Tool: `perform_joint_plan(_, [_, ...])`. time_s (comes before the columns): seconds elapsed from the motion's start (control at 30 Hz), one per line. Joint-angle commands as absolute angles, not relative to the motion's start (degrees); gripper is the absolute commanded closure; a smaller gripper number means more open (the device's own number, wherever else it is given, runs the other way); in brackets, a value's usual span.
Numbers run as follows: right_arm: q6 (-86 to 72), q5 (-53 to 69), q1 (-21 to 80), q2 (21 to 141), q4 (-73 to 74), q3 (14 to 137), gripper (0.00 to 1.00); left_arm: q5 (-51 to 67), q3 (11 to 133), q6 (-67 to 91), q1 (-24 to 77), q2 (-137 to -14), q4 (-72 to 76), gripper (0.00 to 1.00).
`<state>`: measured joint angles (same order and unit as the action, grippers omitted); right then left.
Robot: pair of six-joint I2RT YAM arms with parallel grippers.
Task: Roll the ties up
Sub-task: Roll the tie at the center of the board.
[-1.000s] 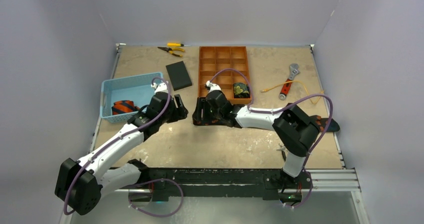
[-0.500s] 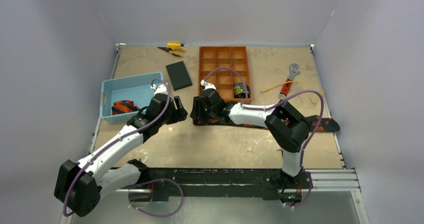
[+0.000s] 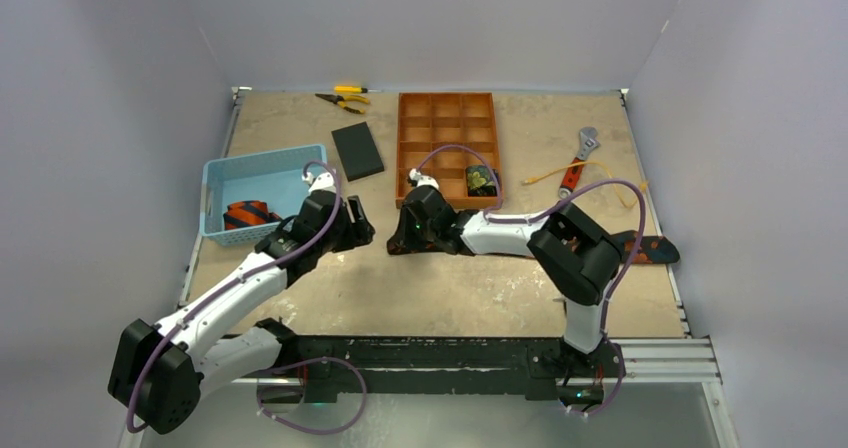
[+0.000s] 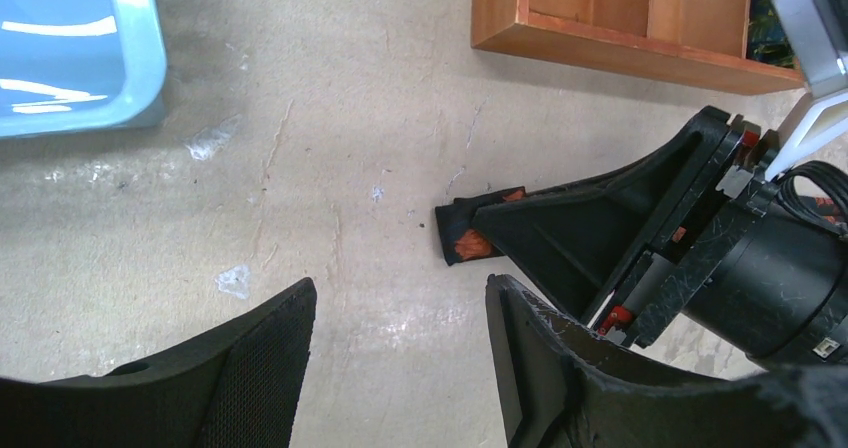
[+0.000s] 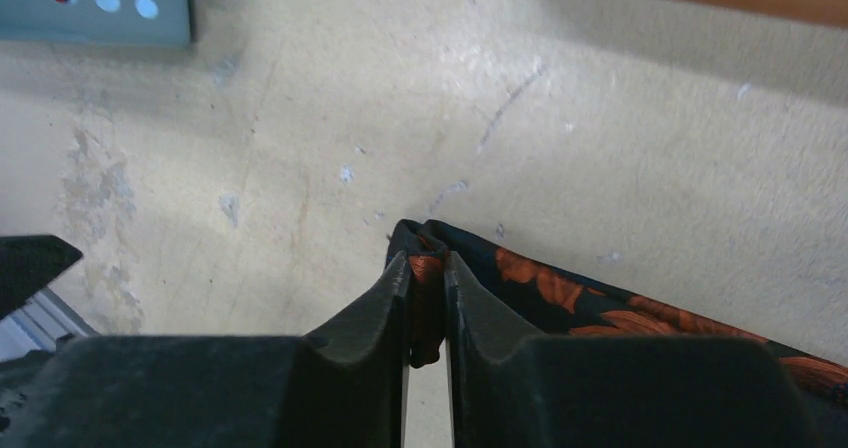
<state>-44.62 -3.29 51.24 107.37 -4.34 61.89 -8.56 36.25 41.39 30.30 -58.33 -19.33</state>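
A dark tie with red-orange marks [image 5: 580,293] lies flat on the table, running right to its wide end [image 3: 655,249]. My right gripper [image 5: 427,268] is shut on its narrow end, which bunches between the fingertips; that end also shows in the left wrist view [image 4: 468,240]. My left gripper [image 4: 400,313] is open and empty, just left of the pinched end, low over the table. A rolled black tie with green-gold pattern [image 3: 481,180] sits in the wooden tray [image 3: 447,108]. A rolled tie with orange stripes [image 3: 245,214] lies in the blue basket [image 3: 250,164].
A flat black pad [image 3: 357,151] lies right of the basket. Yellow-handled pliers [image 3: 342,97] lie at the back. A wrench [image 3: 579,158] and a thin yellow cord [image 3: 600,173] lie at the right. The tray's front edge [image 4: 620,53] is close behind both grippers.
My right gripper came down and closed on the tie's narrow end. The left arm has barely moved.
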Motion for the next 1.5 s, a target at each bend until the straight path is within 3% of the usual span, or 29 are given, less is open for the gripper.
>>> perform_joint_plan(0.0, [-47.47, -0.19, 49.73, 103.87, -11.36, 56.5, 0.85, -7.21, 35.0, 41.38, 29.81, -57.75, -16.45, 0.38])
perform_joint_plan(0.4, [-52.27, 13.93, 44.74, 101.72, -36.67, 40.51, 1.0, 4.4, 27.41, 44.93, 29.79, -58.9, -3.62, 0.39])
perform_joint_plan(0.73, [-57.38, 20.46, 41.63, 101.82, -60.18, 25.81, 1.0, 15.06, 18.09, 53.59, 29.79, -64.32, 15.82, 0.4])
perform_joint_plan(1.07, [-68.17, 22.84, 41.53, 113.57, -95.1, 18.38, 1.0, 18.61, 11.89, 58.62, 29.97, -65.66, 25.73, 0.41])
perform_joint_plan(1.23, [-70.55, 22.42, 41.83, 116.55, -98.21, 19.45, 1.0, 19.66, 8.55, 61.84, 30.04, -67.1, 32.13, 0.41])
perform_joint_plan(1.47, [-67.37, 20.97, 43.4, 114.47, -89.15, 21.95, 1.0, 19.16, 9.3, 62.92, 32.96, -73.41, 37.0, 0.41])
